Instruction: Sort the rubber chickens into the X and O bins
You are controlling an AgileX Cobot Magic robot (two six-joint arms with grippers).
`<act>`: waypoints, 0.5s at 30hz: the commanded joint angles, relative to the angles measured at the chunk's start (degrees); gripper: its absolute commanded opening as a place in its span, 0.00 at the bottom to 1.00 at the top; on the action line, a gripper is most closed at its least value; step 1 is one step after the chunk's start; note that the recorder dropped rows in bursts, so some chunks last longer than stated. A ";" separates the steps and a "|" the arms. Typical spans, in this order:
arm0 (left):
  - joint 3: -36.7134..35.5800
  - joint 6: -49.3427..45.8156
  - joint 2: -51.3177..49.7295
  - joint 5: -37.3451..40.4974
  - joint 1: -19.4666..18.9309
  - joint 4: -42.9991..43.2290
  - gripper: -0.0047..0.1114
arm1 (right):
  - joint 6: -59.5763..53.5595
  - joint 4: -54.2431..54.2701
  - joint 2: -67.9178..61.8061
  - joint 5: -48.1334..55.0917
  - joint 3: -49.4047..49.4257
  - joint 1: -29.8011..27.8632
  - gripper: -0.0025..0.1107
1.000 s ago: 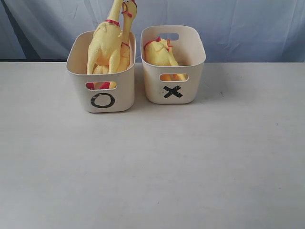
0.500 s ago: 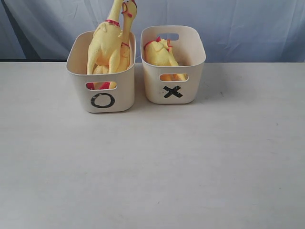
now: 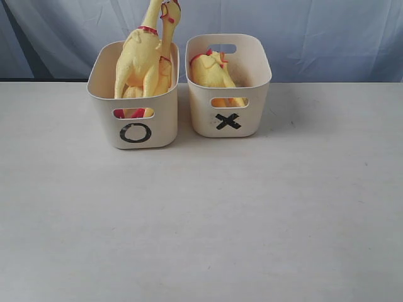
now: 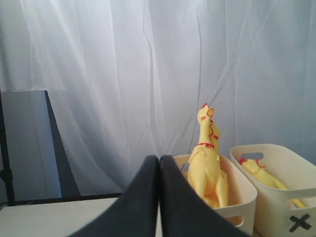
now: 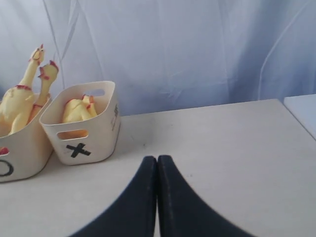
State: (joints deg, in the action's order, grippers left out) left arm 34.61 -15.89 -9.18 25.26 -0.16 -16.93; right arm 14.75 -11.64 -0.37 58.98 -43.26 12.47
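Two large rubber chickens (image 3: 143, 56) stand upright, necks up, in the O bin (image 3: 132, 129) at the back left of the table. The smaller rubber chicken (image 3: 213, 70) lies inside the X bin (image 3: 228, 119) just to its right. The wrist views show the same: large chickens (image 4: 206, 163) (image 5: 19, 98) in the O bin (image 4: 237, 197) (image 5: 22, 148), the small chicken (image 4: 261, 173) (image 5: 76, 111) in the X bin (image 4: 291, 207) (image 5: 94, 143). My left gripper (image 4: 159, 159) and right gripper (image 5: 157, 159) are shut and empty, away from the bins. Neither arm appears in the exterior view.
A pale curtain (image 3: 315, 31) hangs behind the table (image 3: 201, 220). A dark panel (image 4: 29, 138) stands off to one side in the left wrist view. The table's edge (image 5: 296, 106) shows in the right wrist view.
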 commanded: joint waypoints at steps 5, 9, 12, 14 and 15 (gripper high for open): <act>-10.99 0.44 0.49 -15.22 -0.24 -1.84 0.04 | -0.13 0.66 0.37 -1.49 -0.57 -8.17 0.02; -14.46 0.44 0.49 -23.54 -0.24 -4.08 0.04 | -0.13 0.80 0.37 -1.58 -0.57 -9.82 0.02; -15.30 0.44 0.49 -24.45 -0.24 -3.86 0.04 | -0.13 0.80 0.37 -1.58 -0.57 -9.82 0.02; -15.53 0.44 0.49 -23.26 -0.24 -3.86 0.04 | -0.13 0.80 0.37 -1.73 -0.57 -9.80 0.02; -15.53 0.44 0.49 -22.23 -0.24 -3.86 0.04 | -0.13 0.80 0.37 -1.73 -0.57 -9.80 0.02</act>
State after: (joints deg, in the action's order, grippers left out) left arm 19.54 -15.89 -8.86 2.71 -0.16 -19.76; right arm 14.75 -10.64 -0.24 57.90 -43.54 2.98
